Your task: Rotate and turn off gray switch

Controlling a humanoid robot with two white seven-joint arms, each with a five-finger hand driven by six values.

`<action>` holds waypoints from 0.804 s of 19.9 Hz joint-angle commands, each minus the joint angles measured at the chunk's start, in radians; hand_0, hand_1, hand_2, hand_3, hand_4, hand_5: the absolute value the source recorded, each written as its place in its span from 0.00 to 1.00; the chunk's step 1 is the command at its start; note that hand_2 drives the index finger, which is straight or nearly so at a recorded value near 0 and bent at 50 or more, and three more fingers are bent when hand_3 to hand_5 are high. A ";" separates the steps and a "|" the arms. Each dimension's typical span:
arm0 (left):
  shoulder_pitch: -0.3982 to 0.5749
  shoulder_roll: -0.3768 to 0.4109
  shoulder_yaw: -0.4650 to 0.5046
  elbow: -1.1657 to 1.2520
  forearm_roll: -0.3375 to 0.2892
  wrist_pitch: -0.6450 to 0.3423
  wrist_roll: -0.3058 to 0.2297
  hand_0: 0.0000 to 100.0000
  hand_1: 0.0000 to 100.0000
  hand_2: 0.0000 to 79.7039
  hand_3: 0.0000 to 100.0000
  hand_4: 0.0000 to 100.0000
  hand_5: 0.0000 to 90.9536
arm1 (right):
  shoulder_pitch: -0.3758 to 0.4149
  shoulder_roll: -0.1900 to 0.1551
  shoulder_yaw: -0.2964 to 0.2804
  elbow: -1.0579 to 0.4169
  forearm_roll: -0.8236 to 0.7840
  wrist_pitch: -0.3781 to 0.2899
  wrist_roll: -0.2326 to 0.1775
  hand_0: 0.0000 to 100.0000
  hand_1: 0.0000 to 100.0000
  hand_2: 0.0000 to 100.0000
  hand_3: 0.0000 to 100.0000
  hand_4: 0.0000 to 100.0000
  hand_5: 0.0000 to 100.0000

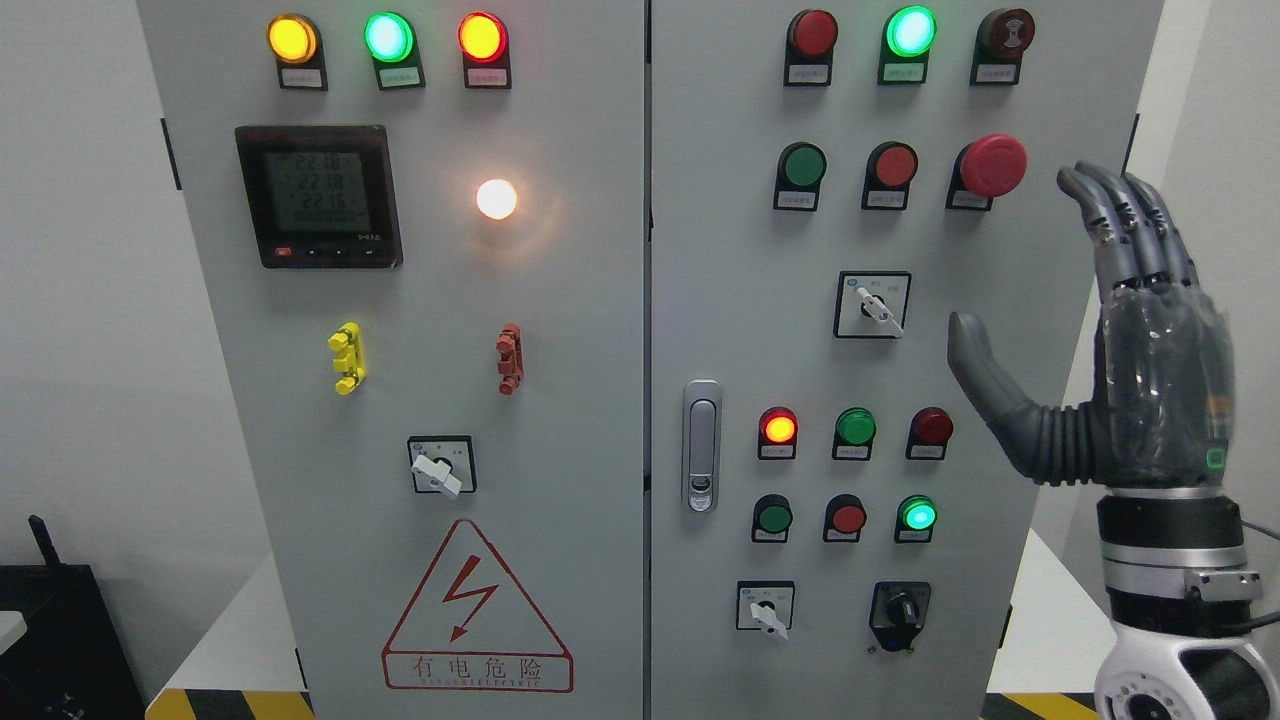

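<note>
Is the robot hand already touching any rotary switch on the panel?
No. The right robot hand is raised with fingers open beside the cabinet's right edge, apart from the nearest rotary switch.

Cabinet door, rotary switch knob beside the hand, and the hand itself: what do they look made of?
Cabinet door: likely painted sheet metal, matte light gray and flat. Rotary switch knob: probably molded plastic, smooth off-white. Right hand, fingers open: dark gray, seemingly plastic, semi-gloss with highlights; ribbed thumb base looks rubbery.

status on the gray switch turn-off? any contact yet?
Done: nothing visible; right hand is raised beside the panel, fingers spread, holding nothing. In hand: the approach only. Left: reach a gray switch, grip its knob, rotate to off. Which of the gray switches is meant is unclear.
</note>
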 commanded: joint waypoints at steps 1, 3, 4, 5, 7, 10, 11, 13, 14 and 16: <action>0.000 0.000 0.032 0.023 -0.008 0.001 0.001 0.12 0.39 0.00 0.00 0.00 0.00 | 0.000 0.021 0.001 0.003 -0.001 0.006 0.000 0.38 0.39 0.03 0.48 0.32 0.28; 0.000 0.000 0.032 0.023 -0.008 0.001 -0.001 0.12 0.39 0.00 0.00 0.00 0.00 | 0.001 0.024 0.001 0.003 -0.001 0.010 0.001 0.39 0.39 0.07 0.51 0.36 0.36; 0.000 0.000 0.032 0.023 -0.008 0.001 -0.001 0.12 0.39 0.00 0.00 0.00 0.00 | 0.001 0.025 0.001 0.003 -0.001 0.018 0.003 0.39 0.39 0.11 0.53 0.39 0.42; 0.000 0.000 0.032 0.023 -0.008 0.001 -0.001 0.12 0.39 0.00 0.00 0.00 0.00 | 0.003 0.027 0.003 0.005 -0.001 0.030 0.004 0.38 0.39 0.13 0.54 0.41 0.46; 0.000 0.000 0.032 0.023 -0.008 0.001 -0.001 0.12 0.39 0.00 0.00 0.00 0.00 | 0.003 0.027 0.003 0.005 -0.001 0.059 0.006 0.33 0.37 0.22 0.58 0.49 0.61; 0.000 0.000 0.032 0.023 -0.008 0.001 0.001 0.12 0.39 0.00 0.00 0.00 0.00 | 0.003 0.027 0.020 0.005 -0.001 0.093 0.007 0.20 0.35 0.33 0.64 0.58 0.75; 0.000 0.000 0.032 0.023 -0.008 0.001 -0.001 0.12 0.39 0.00 0.00 0.00 0.00 | 0.003 0.027 0.023 0.007 -0.001 0.104 0.007 0.19 0.35 0.34 0.65 0.59 0.76; 0.000 0.000 0.032 0.023 -0.008 0.001 -0.001 0.12 0.39 0.00 0.00 0.00 0.00 | 0.004 0.027 0.026 0.008 -0.001 0.116 0.007 0.15 0.35 0.38 0.67 0.63 0.80; 0.000 0.000 0.032 0.023 -0.008 0.001 -0.001 0.12 0.39 0.00 0.00 0.00 0.00 | 0.006 0.029 0.027 0.008 0.001 0.119 0.007 0.15 0.35 0.38 0.68 0.64 0.81; 0.000 0.000 0.032 0.023 -0.008 0.001 -0.001 0.12 0.39 0.00 0.00 0.00 0.00 | 0.013 0.030 0.046 0.010 0.004 0.122 0.006 0.14 0.34 0.41 0.70 0.67 0.85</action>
